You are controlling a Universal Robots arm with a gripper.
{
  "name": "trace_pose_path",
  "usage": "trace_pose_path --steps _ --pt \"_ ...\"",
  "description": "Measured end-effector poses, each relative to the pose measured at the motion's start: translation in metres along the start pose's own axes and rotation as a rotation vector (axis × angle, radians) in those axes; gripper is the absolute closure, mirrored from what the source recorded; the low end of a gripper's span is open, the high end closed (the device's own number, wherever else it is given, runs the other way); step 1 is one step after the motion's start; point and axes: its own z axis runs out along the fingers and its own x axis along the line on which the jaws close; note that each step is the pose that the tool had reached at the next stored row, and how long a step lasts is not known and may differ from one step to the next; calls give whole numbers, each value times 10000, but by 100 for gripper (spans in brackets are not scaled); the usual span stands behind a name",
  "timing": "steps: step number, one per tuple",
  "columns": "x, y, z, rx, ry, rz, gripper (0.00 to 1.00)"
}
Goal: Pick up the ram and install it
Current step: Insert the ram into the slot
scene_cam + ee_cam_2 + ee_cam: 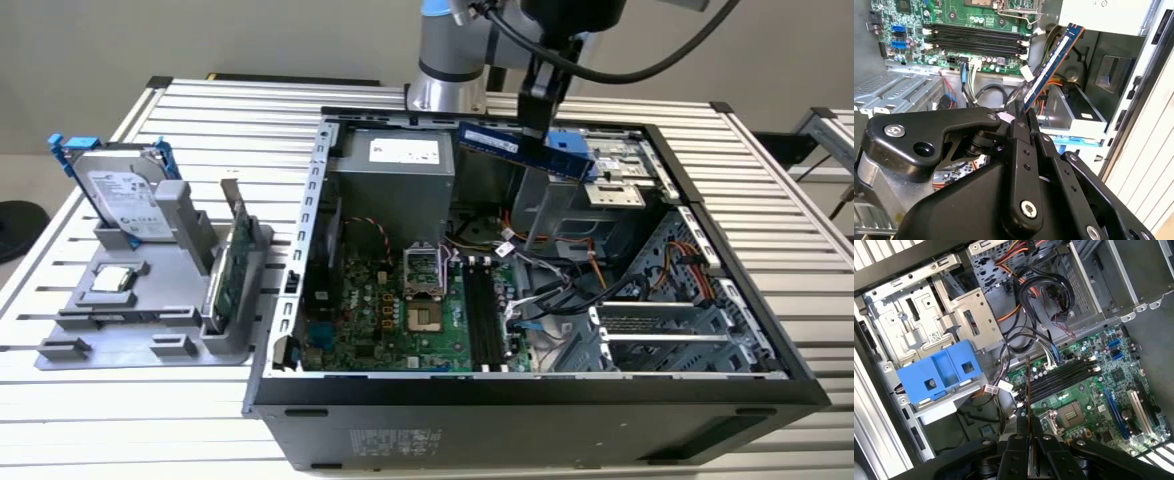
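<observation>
I am clenching my claw (538, 133) on the tilted ram (501, 142), well apart from the memory slots (481, 318); entering askew, it could jam.

You've got one ram (501, 143) stick, pinched in the one gripper (545, 135). One open PC case (534, 395) with one motherboard (387, 300) inside. I count four memory slots (974, 42) on that board and one CPU socket (422, 290). One power supply (394, 165) at the far wall, one blue drive bracket (941, 375). On the exterior view's left of the case: one grey holder (134, 345) carrying one hard drive (127, 195), one green card (230, 270) and one CPU chip (112, 279).
</observation>
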Motion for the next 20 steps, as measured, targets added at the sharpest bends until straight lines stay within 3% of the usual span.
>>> trace_pose_path --steps 20 --pt "0 0 2 41 -40 1241 100"
